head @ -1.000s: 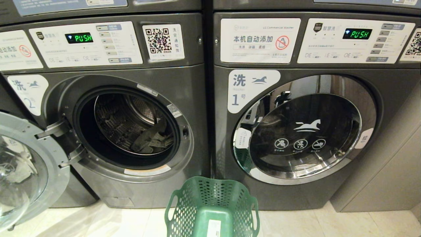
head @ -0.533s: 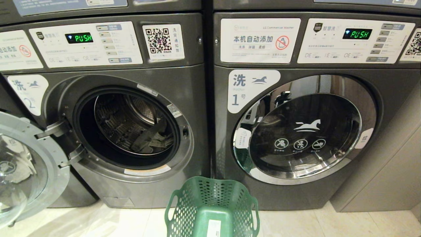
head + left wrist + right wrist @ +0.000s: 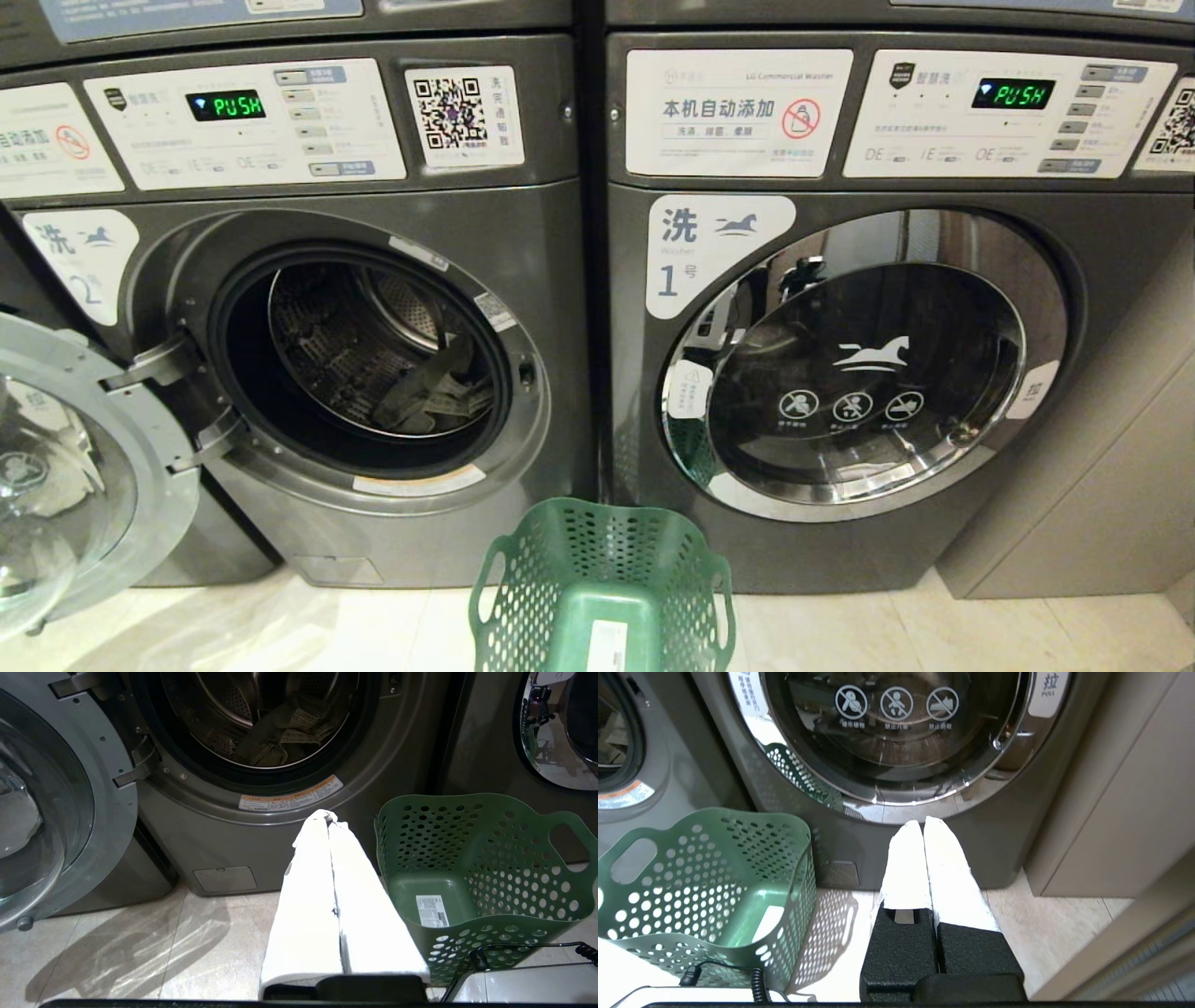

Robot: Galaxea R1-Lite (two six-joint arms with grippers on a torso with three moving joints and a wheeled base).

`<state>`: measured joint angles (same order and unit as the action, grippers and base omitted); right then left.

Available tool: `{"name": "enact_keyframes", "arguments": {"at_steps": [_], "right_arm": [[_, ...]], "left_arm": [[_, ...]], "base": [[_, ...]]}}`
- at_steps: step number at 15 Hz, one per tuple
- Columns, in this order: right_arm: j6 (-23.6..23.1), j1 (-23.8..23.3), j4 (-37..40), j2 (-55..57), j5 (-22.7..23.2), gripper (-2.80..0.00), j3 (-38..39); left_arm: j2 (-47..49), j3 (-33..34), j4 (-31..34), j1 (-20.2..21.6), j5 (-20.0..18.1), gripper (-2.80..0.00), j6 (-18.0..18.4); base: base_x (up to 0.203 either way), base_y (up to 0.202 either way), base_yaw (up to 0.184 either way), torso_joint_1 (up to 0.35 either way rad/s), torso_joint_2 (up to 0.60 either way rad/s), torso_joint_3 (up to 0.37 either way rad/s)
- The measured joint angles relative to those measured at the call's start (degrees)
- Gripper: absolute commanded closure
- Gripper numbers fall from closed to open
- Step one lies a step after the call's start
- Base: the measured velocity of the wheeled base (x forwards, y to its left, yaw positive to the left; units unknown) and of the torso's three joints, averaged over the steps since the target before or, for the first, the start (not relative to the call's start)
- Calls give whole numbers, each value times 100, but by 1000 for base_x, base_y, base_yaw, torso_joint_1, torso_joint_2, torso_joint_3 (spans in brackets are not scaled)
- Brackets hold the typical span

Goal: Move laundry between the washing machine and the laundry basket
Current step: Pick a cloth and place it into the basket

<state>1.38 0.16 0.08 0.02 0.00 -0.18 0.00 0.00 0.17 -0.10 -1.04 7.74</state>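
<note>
Laundry [image 3: 431, 390] lies inside the drum of the open washing machine [image 3: 364, 359]. Green laundry basket [image 3: 602, 583] stands on the floor before both machines. Left gripper [image 3: 329, 817] and right gripper [image 3: 923, 822] are closed, holding nothing.

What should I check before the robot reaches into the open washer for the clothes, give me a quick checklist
1. Washer 2 door swung fully open: ok.
2. Dark laundry visible in the drum: ok.
3. Green laundry basket on the floor before the machines, empty: ok.
4. Left gripper shut, holding nothing: not ok for grasping, open first.
5. Right gripper shut, empty, facing washer 1: ok.
6. Washer 1 door closed: ok.
</note>
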Motion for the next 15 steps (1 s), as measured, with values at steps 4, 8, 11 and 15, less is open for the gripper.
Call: {"name": "enact_keyframes", "arguments": {"at_steps": [4,8,11,15], "right_arm": [[0,0,1,0,2,0,0],[0,0,1,0,0,0,0],[0,0,1,0,0,0,0],[1,2,0,0,0,0,0]], "left_arm": [[0,0,1,0,-3,0,2],[0,0,4,2,-3,0,13],[0,0,7,0,-8,0,28],[0,0,4,2,-52,0,88]], "base": [[-192,0,1,0,1,1],[-49,0,1,-2,1,2],[0,0,0,0,0,0],[-1,40,-5,1,0,1]]}}
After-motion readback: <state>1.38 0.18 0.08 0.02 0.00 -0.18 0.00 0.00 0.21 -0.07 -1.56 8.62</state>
